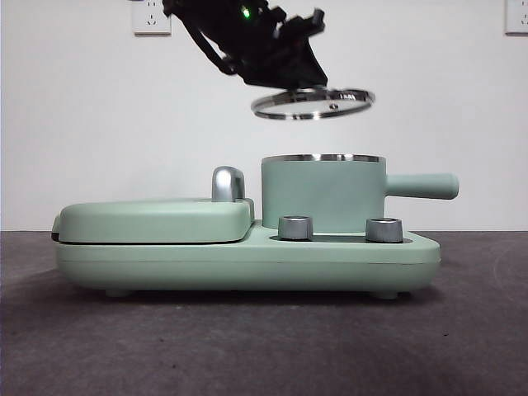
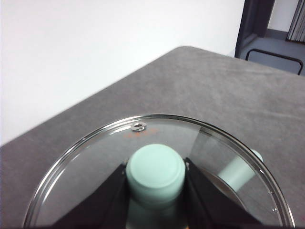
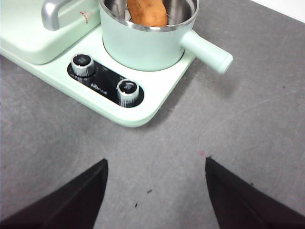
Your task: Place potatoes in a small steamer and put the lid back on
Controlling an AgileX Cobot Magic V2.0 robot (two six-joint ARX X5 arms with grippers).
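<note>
Glass lid (image 1: 313,103), fragile and probably slick; left gripper (image 2: 156,191) pinches its knob (image 2: 156,174) above the steamer (image 1: 320,194), right gripper (image 3: 155,191) spread.

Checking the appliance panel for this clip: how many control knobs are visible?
2. Both sit on the black control strip in front of the small steamer: one knob nearer the griddle handle, the other knob towards the pot's handle side. None appear hidden.
</note>
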